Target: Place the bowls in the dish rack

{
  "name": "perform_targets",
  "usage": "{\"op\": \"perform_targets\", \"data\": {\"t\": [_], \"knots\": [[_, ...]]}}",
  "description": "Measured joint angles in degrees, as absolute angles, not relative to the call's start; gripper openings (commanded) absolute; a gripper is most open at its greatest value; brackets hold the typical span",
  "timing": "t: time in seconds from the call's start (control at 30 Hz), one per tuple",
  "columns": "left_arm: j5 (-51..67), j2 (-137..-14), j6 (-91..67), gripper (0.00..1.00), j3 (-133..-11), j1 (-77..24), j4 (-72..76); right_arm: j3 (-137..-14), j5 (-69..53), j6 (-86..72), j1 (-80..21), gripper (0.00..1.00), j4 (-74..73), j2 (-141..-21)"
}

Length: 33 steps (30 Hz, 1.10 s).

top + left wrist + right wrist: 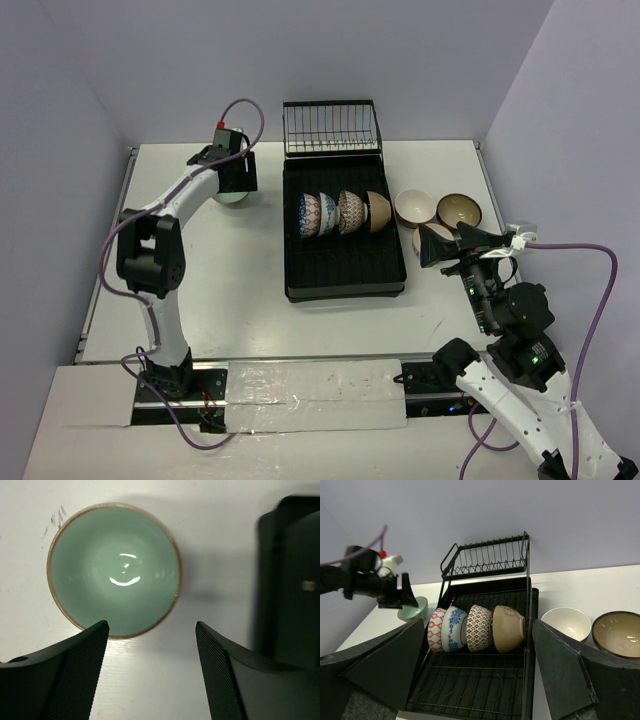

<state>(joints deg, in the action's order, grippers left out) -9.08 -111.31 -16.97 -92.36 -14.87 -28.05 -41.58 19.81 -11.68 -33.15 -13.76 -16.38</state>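
Left gripper (151, 630), low in the wrist view, is hanging open and empty above the green bowl (114, 570) at upper left; we are judging that one finger (75, 672) should drop inside its rim before closing, with the dish rack (345, 270) sitting mid-frame overhead.

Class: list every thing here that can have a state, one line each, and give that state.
pale green bowl, upright on the table, not loaded.
left claw, open, over the pale green bowl, not gripping.
right claw, open, holding nothing.
row of four bowls, on edge in the dish rack.
white bowl, upright on the table, not loaded.
brown bowl, upright on the table, not loaded.
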Motion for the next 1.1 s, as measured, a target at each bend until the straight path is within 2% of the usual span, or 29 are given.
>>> {"op": "perform_targets", "data": {"t": [0.13,0.23,0.5,0.7,0.83,0.87,1.0,1.1], "knots": [[-11.51,-117.58,-15.46,0.62,-96.4,-14.85,-32.1,-41.58,19.81,-11.68,-33.15,0.96,-13.76,-16.38],[-12.38,-119.5,-14.63,0.58,-97.84,-14.85,-32.91,-41.58,19.84,-11.68,-33.15,0.96,-13.78,-16.38],[-12.32,-120.16,-14.17,0.56,-98.56,-15.0,-32.67,-41.54,19.84,-11.68,-33.15,0.96,-13.76,-16.6],[-12.16,-122.3,-14.02,0.49,-99.74,-15.49,-31.99,-41.47,19.84,-11.68,-33.17,0.96,-13.76,-17.39],[-11.86,-124.18,-13.61,0.37,-100.64,-15.7,-31.88,-41.06,19.84,-11.68,-33.19,0.96,-13.8,-17.76],[-11.81,-124.38,-13.32,0.31,-100.64,-15.75,-31.9,-40.99,19.84,-11.68,-33.19,0.96,-13.78,-17.85],[-11.81,-124.46,-12.69,0.2,-100.84,-15.84,-31.24,-40.88,19.84,-11.68,-33.23,0.96,-13.78,-17.98],[-12.38,-124.46,-12.23,0.04,-101.34,-15.84,-30.89,-40.88,19.84,-11.68,-33.23,0.96,-13.8,-18.0]]}}
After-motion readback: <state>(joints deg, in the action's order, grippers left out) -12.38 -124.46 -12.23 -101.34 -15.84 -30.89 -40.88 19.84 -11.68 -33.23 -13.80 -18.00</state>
